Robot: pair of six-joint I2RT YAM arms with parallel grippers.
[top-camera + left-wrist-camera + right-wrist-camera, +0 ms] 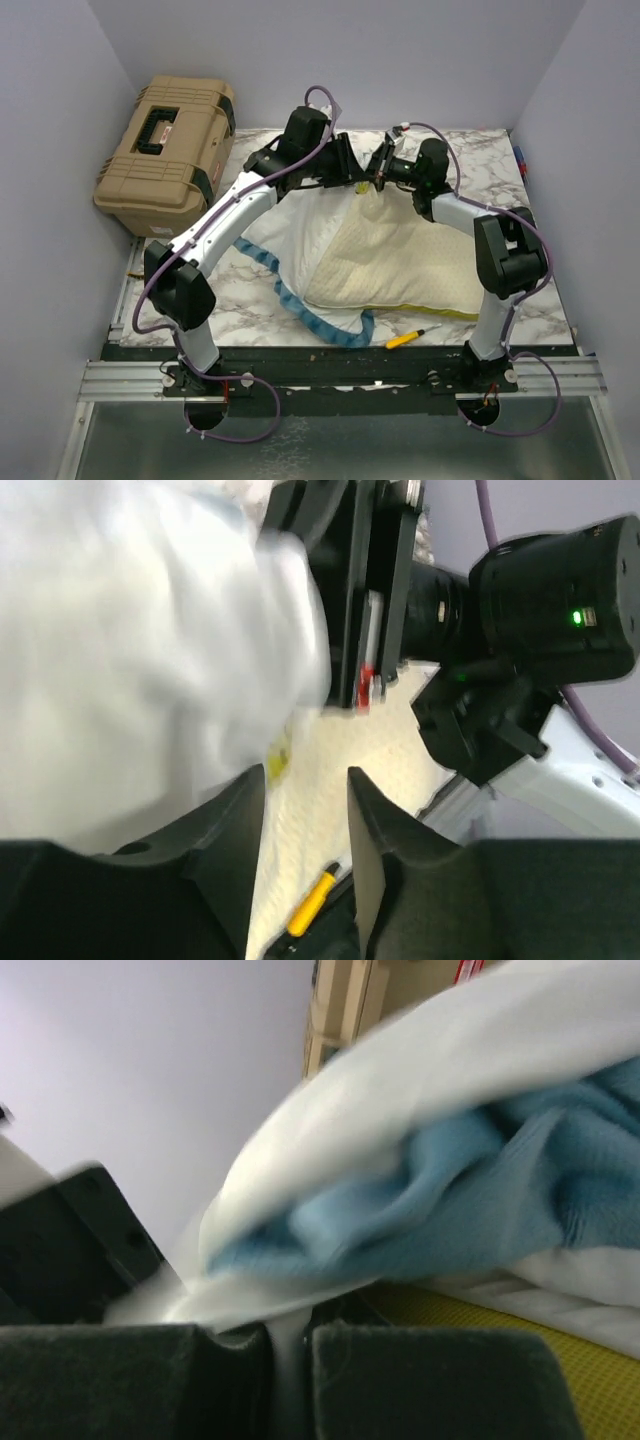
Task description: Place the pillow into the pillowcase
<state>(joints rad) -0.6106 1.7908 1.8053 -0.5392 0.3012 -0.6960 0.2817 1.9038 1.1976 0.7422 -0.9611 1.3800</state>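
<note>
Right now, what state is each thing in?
pillow, lying on the table, mostly uncovered.
pillowcase, crumpled beside it, white inside showing, one edge pinched.
left gripper, open, empty.
right gripper, shut on the pillowcase.
tan case, lid closed.
yellow pen, lying on the table.

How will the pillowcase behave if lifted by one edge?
Probably floppy: pillowcase lies in folds and bunches at the right tool. Likely light, since the cloth looks thin. May slip; only a narrow pinch shows.

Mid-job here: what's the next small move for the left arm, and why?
Probably shift the left gripper onto the pillowcase edge beside it and close. Its jaws stand apart around nothing, while the right gripper pinches the white cloth, and the pillow lies mostly uncovered.
</note>
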